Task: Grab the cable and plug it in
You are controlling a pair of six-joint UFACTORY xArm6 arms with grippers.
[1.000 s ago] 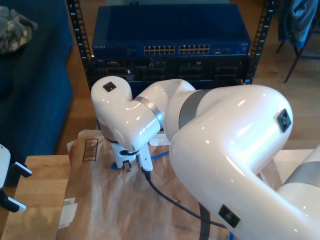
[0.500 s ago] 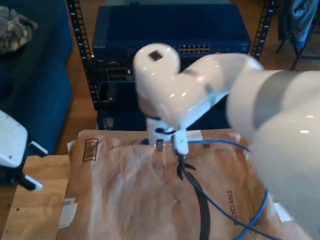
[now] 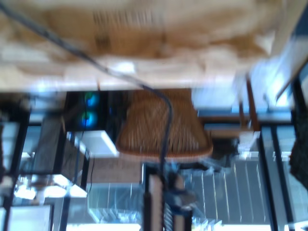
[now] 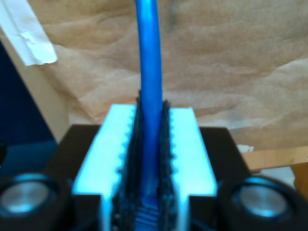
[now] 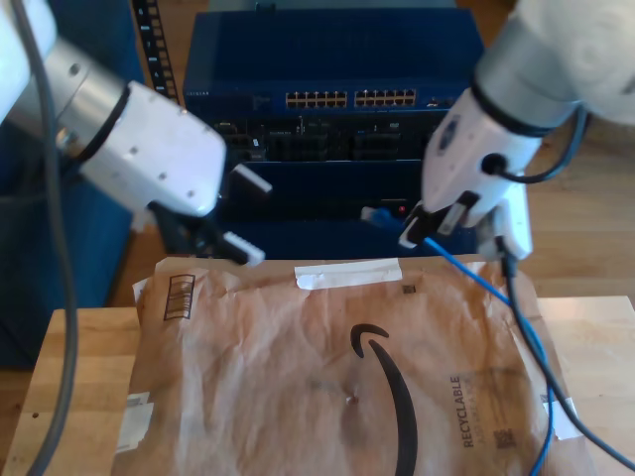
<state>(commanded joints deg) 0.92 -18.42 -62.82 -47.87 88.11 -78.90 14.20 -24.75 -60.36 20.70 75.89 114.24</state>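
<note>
The cable (image 4: 148, 96) runs straight between the ribbed pads (image 4: 126, 144) of my second gripper (image 4: 149, 159), which is clamped tight on it. In the exterior view this gripper (image 5: 422, 230) hangs at that view's right, above the far edge of the brown paper sheet (image 5: 298, 377). The cable's (image 5: 476, 283) small blue plug (image 5: 377, 215) sticks out of it toward the dark rack of network gear (image 5: 337, 99). The rest of the cable trails down across the paper to the exterior view's lower right.

My first gripper (image 5: 233, 213) is at the exterior view's left, its two fingers spread apart and holding nothing.

The paper is creased, with a strip of white tape (image 5: 347, 274) and printed black marks. The table (image 5: 60, 397) beneath is pale wood. The first wrist view is blurred; a thin dark line (image 3: 163, 125) crosses it.
</note>
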